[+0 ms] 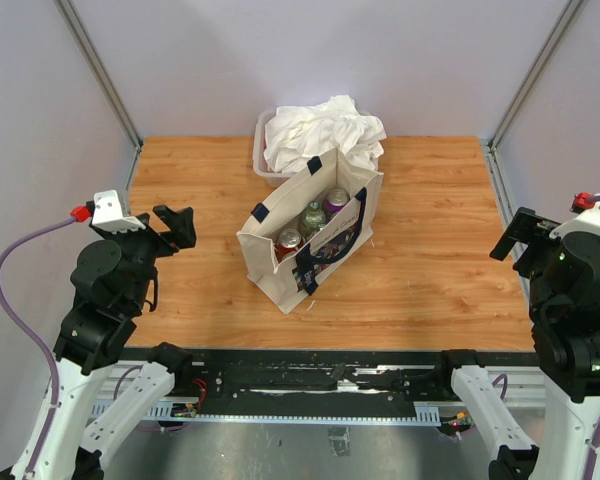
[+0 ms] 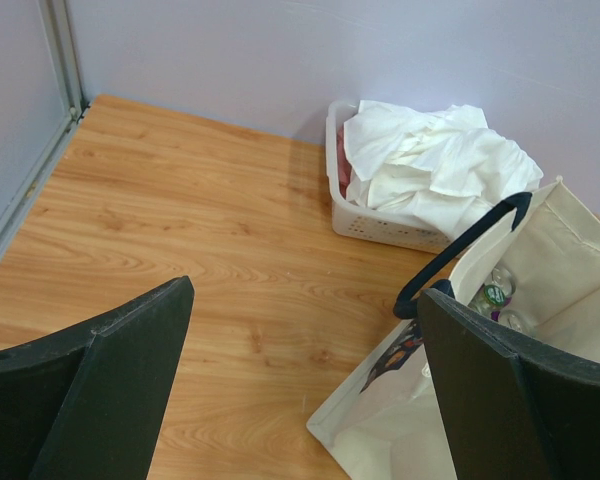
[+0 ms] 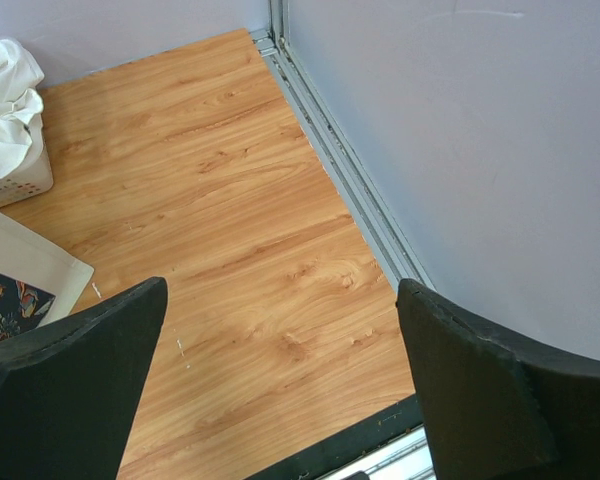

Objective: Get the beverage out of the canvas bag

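The cream canvas bag (image 1: 280, 268) with navy handles stands open in the middle of the table. Three beverages stand upright inside it: a red can (image 1: 288, 240), a clear green-labelled bottle (image 1: 312, 216) and a purple can (image 1: 336, 200). My left gripper (image 1: 180, 228) hangs open to the left of the bag, holding nothing. In the left wrist view my left gripper (image 2: 305, 295) frames bare wood, with the bag (image 2: 580, 250) and drink tops (image 2: 495, 293) behind its right finger. Far to the right, my right gripper (image 1: 513, 240) is open and empty; in its wrist view the right gripper (image 3: 282, 290) faces bare table.
A white plastic basket (image 1: 263, 160) heaped with white cloth (image 1: 325, 130) stands right behind the bag, touching it. Grey walls and metal posts close in the table on three sides. A metal rail (image 3: 340, 170) runs along the right edge.
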Controlling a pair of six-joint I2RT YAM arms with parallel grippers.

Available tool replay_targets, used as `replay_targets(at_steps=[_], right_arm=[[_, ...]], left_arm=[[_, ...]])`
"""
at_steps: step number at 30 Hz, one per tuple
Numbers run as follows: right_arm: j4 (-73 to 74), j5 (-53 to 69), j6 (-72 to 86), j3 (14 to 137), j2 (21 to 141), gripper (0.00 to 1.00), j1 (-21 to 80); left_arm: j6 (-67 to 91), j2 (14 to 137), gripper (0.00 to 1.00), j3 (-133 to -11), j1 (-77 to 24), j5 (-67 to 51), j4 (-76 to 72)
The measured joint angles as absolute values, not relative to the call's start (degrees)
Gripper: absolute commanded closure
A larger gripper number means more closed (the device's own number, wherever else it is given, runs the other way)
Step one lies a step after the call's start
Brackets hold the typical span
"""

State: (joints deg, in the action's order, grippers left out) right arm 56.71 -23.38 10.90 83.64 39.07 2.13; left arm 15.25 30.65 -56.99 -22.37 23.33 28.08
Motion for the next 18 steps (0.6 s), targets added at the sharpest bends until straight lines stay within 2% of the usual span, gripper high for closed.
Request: replay_targets(at_steps=[6,18], right_arm=[[56.3,-21.5,10.9,82.5,39.1,0.02,2.1],[53.8,-17.0,11.5,80.4,38.2,0.02,2.1]], left_arm=[[15.2,32.4,0.00,-57.0,-22.4,21.8,27.8],[15.7,39.8,0.00,-60.2,-22.4,10.3,26.1]])
